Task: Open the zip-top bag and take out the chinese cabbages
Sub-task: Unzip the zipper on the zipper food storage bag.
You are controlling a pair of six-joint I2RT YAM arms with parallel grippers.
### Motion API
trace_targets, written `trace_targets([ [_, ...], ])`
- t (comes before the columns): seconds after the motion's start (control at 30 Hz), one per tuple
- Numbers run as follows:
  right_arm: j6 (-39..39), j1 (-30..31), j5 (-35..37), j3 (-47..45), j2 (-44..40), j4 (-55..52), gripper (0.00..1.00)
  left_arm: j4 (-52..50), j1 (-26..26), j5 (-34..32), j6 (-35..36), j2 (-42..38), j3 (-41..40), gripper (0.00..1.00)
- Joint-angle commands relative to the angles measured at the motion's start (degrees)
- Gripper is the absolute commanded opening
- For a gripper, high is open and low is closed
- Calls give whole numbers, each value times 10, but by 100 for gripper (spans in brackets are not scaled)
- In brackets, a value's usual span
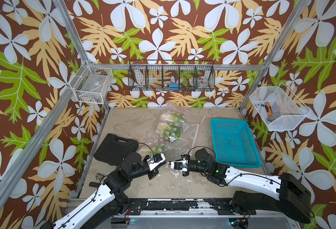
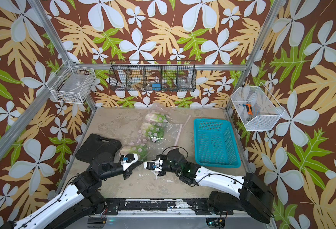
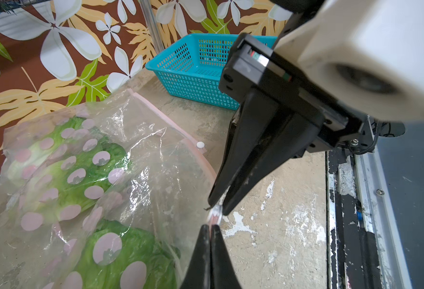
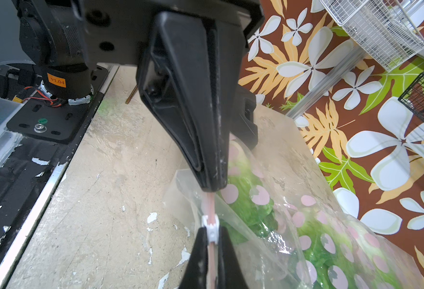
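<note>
The zip-top bag [image 1: 183, 130] [image 2: 167, 128] is clear with pink dots and lies across the middle of the table. Chinese cabbages [image 1: 168, 130] [image 3: 68, 162] [image 4: 246, 200] show green through the plastic, inside the bag. My left gripper [image 1: 164, 161] [image 3: 209, 226] is shut on the pink zip strip at the bag's near corner. Tip to tip with it, my right gripper [image 1: 169, 163] [image 4: 212, 231] is shut on the white slider [image 4: 212, 224] of that strip. Between the two grippers only a short stretch of strip shows.
A blue plastic basket [image 1: 234, 142] [image 2: 216, 140] stands at the right of the table. A black case [image 1: 115, 148] lies at the left, close to my left arm. Wire baskets [image 1: 171, 78] hang on the walls. Bare tabletop [image 1: 163, 184] lies in front of the grippers.
</note>
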Motion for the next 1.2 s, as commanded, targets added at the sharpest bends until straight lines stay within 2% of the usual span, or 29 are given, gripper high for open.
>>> trace_targets([
  [0.0,2,0,-5,7,3,7,0,22,0,-20,1,-30,-3,0],
  [0.23,-9,-3,-5,24,19,-19,0,-49,0,-40,16,-94,12,0],
  [0.57,-16,-12,1,30,33,-33,0,-140,0,-101,40,-155,44,0],
  [0.9,-24,-43,24,21,32,-59,0,-144,0,-135,37,-186,44,0],
  [1.17,-39,-64,49,21,31,-95,0,-143,0,-137,36,-190,40,0],
])
